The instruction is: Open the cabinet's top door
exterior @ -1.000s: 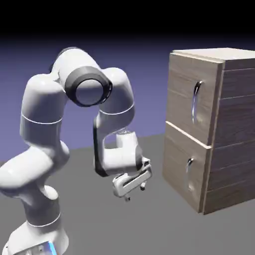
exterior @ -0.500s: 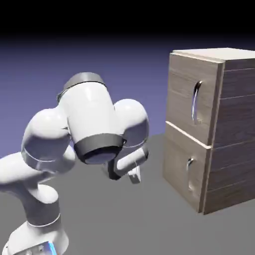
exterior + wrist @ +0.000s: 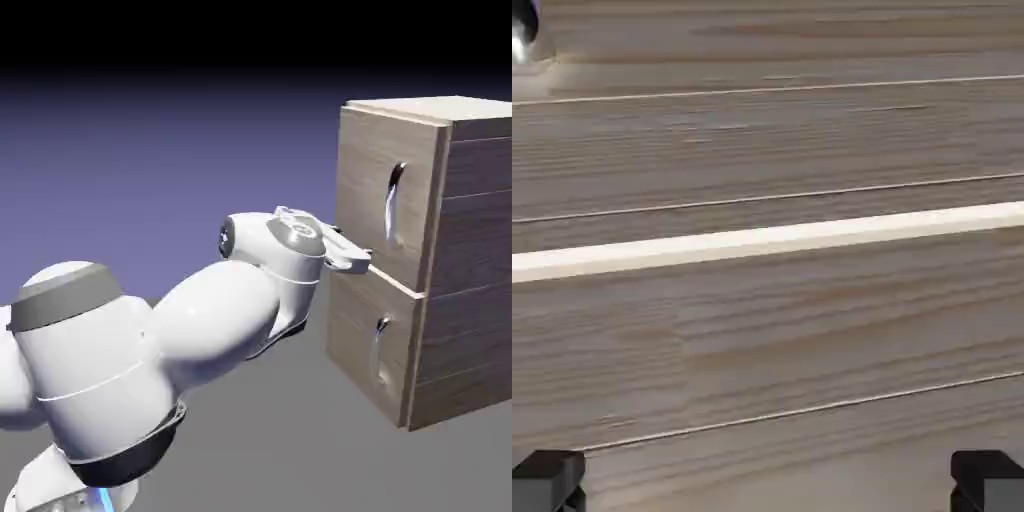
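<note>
Open and empty, the two-finger gripper nears the tall wood-grain cabinet; its squarish top door remains shut, curved silver handle ungrasped.

Cabinet upright; top door shut (curved silver handle vertical).

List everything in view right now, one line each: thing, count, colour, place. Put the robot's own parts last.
cabinet: one, light-brown wood grain, right of the exterior view, standing on the table.
top door: one, wood grain, upper front of the cabinet, shut.
long handle: one, silver, vertical on the top door.
lower door: one, wood grain, beneath the top door.
small handle: one, silver, on the lower door.
table: one, grey, under everything.
arm: one, white, reaching from lower left.
gripper: one, jaws apart, at the seam between the doors.
</note>
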{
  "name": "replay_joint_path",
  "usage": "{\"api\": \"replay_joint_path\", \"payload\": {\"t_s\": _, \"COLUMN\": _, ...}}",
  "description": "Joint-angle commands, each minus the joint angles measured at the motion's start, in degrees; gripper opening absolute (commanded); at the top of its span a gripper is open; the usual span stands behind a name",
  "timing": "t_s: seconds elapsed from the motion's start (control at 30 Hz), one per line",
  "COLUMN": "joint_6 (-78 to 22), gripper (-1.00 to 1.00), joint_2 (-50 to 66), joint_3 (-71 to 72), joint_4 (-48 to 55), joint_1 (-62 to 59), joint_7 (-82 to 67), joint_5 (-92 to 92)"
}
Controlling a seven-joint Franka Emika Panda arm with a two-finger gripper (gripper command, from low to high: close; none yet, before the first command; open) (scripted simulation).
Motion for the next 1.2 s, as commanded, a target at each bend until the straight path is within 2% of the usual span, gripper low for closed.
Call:
{"api": "replay_joint_path", "payload": {"t_s": 0.0, "joint_6": -0.3, "gripper": 0.00, "joint_2": 1.0, "joint_3": 1.0, "joint_4": 0.1, "joint_1": -1.0, "joint_7": -0.8, "joint_5": -1.4}}
{"api": "replay_joint_path", "payload": {"t_s": 0.2, "joint_6": -0.8, "gripper": 0.00, "joint_2": -0.5, "joint_3": -2.6, "joint_4": 8.4, "joint_1": 7.9, "joint_7": -0.7, "joint_5": -3.7}}
{"api": "replay_joint_path", "payload": {"t_s": 0.23, "joint_6": -0.8, "gripper": -1.00, "joint_2": -0.5, "joint_3": -2.6, "joint_4": 8.4, "joint_1": 7.9, "joint_7": -0.7, "joint_5": -3.7}}
{"api": "replay_joint_path", "payload": {"t_s": 0.27, "joint_6": -0.8, "gripper": -1.00, "joint_2": -0.5, "joint_3": -2.6, "joint_4": 8.4, "joint_1": 7.9, "joint_7": -0.7, "joint_5": -3.7}}
{"api": "replay_joint_path", "payload": {"t_s": 0.7, "joint_6": -33.2, "gripper": -1.00, "joint_2": -4.1, "joint_3": 10.7, "joint_4": -10.8, "joint_1": 1.0, "joint_7": 6.4, "joint_5": 5.4}}
{"api": "replay_joint_path", "payload": {"t_s": 0.93, "joint_6": -50.6, "gripper": -1.00, "joint_2": -7.8, "joint_3": 18.4, "joint_4": -15.5, "joint_1": 4.1, "joint_7": 10.4, "joint_5": 14.3}}
{"api": "replay_joint_path", "payload": {"t_s": 1.17, "joint_6": -68.0, "gripper": -1.00, "joint_2": -14.5, "joint_3": 24.8, "joint_4": -15.8, "joint_1": 11.6, "joint_7": 16.1, "joint_5": 25.9}}
